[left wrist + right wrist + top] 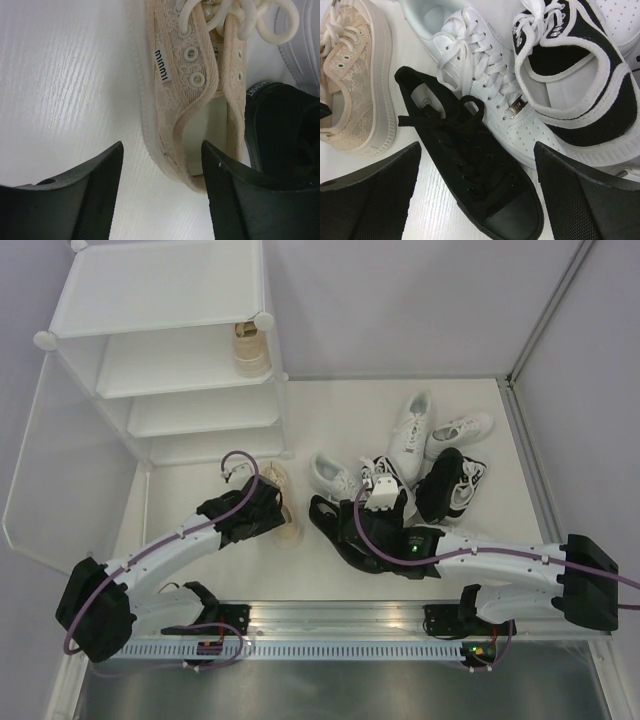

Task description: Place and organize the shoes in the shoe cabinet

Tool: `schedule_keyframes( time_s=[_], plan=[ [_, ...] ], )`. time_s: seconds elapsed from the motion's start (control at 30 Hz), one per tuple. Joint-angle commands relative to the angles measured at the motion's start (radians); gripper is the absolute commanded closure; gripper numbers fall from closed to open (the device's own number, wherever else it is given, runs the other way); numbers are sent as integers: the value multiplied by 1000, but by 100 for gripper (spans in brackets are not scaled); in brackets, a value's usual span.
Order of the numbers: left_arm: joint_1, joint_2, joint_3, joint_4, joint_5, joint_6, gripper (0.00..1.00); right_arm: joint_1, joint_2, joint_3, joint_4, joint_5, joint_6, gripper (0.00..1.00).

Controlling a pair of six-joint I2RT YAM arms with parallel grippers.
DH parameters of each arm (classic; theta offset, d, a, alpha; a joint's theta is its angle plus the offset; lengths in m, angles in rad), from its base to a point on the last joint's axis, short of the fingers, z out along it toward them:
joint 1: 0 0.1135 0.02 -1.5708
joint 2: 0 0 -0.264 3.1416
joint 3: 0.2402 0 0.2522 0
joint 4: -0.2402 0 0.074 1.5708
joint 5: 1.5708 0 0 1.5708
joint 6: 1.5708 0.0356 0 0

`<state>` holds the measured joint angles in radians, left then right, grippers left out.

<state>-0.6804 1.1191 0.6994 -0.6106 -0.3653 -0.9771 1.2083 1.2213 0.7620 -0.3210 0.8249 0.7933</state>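
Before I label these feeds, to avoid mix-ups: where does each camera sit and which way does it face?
Top external: above and behind, looking down on the shoe cabinet and shoes; left arm and right arm show.
Left wrist: on left arm, facing down at the beige sneaker; jaws apart.
Right wrist: on right arm, over the black sneaker; jaws wide apart.
Shared by both wrist views: the beige sneaker.
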Motion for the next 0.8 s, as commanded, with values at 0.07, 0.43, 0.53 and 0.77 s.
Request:
schedule_keyframes(
  time_s=[0.07, 0.43, 0.53, 0.77],
  plan=[
    [-4, 65, -58, 103, -1, -74, 37, 2, -32, -27, 42, 8, 35, 4],
    [-27, 58, -77, 115, 65, -66, 97, 2, 1, -36, 68, 0, 29, 4],
    [-27, 5, -31, 48, 22, -43, 98, 2, -8, -38, 66, 0, 27, 4],
    [-22, -125, 215, -241, -124, 18, 98, 2, -39, -43, 63, 2, 26, 5]
  ],
)
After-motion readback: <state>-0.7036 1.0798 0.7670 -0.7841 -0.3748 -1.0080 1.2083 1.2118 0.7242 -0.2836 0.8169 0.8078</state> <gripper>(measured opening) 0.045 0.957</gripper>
